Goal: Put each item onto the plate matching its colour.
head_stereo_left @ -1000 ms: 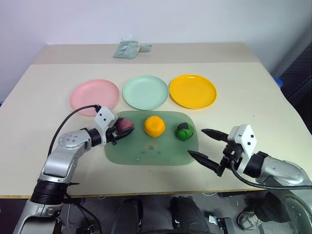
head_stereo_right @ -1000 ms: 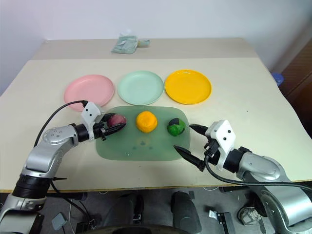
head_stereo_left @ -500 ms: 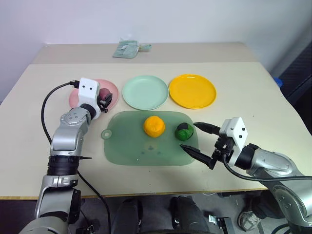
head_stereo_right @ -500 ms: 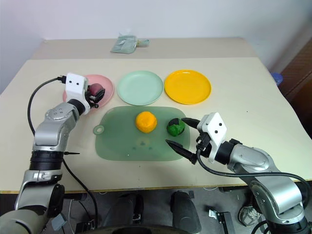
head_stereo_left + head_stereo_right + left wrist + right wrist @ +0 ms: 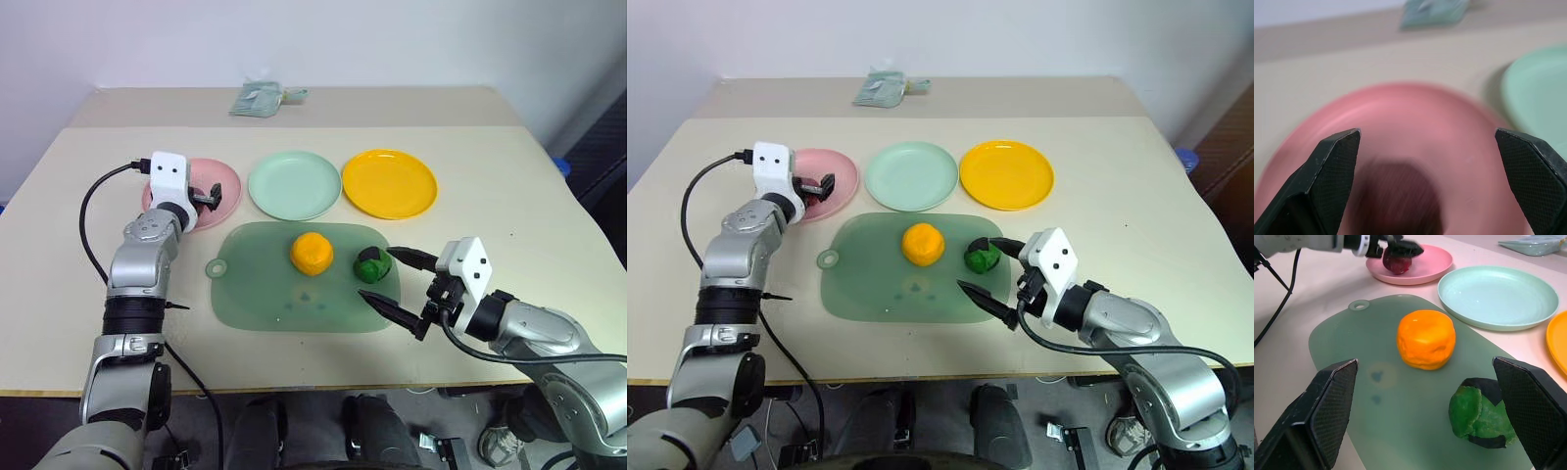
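The maroon ball lies on the pink plate. My left gripper hovers just over it, open, and the ball shows as a dark blur low between the fingers. The orange ball and the green ball with a black patch sit on the translucent green board. My right gripper is open at the board's right end, with the green ball just ahead of its spread fingers and untouched. The mint plate and the yellow plate stand bare.
A pale green folded bundle lies at the back of the table. The three plates stand in a row behind the board. My left arm's black cable loops over the table at the left.
My left gripper carried the maroon ball from the board's left end up to the pink plate and opened there. The ball now rests on the plate. The right gripper stayed open.
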Tool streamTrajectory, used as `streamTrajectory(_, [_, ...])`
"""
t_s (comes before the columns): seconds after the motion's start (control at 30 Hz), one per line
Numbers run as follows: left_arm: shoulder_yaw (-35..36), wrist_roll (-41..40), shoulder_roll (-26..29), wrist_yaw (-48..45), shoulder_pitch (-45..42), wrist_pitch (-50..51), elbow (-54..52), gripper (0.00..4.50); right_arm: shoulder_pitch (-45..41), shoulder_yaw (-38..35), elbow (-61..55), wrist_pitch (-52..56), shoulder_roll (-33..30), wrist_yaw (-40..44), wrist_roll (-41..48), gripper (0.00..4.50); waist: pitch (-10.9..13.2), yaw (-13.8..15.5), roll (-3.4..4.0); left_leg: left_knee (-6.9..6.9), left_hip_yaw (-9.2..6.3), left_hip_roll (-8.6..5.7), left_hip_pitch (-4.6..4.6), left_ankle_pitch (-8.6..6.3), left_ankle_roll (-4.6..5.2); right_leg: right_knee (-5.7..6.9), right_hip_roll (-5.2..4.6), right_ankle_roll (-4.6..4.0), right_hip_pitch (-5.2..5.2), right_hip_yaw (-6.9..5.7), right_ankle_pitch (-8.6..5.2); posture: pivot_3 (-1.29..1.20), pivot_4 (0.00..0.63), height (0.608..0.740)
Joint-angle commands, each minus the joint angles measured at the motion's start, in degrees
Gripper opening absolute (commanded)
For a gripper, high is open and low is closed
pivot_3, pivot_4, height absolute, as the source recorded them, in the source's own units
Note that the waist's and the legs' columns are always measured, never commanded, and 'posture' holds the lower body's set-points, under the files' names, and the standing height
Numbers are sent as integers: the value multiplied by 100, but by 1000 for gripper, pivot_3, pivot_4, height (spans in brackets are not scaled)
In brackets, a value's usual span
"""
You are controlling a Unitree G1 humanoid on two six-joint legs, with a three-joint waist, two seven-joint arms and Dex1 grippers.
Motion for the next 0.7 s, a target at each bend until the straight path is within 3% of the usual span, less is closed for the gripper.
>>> streamTrajectory(0.03, [-382, -350, 128, -929, 179, -81, -868, 4472, -19, -127, 5, -159, -69, 80, -52, 4500, -1, 26, 2, 0, 1, 0, 1, 0, 0, 0, -1, 0, 1, 1, 0, 0, 150, 733])
streamTrajectory(0.23, [-673, -738, 410, -1956, 729, 62, -1541, 4472, -422, 98, 259, -246, 49, -1, -312, 4500, -1, 3, 2, 0, 1, 1, 5, 0, 0, 2, 4, -2, 1, 3, 0, 0, 150, 733])
streamTrajectory(0.7, [-627, -768, 572, -2123, 1005, 136, -1707, 4472, -500, 260, 483, -410, 150, 30, -542, 4500, -1, 31, 2, 0, -1, 1, 3, 0, 1, 1, 5, -2, 1, 2, -1, 0, 150, 733])
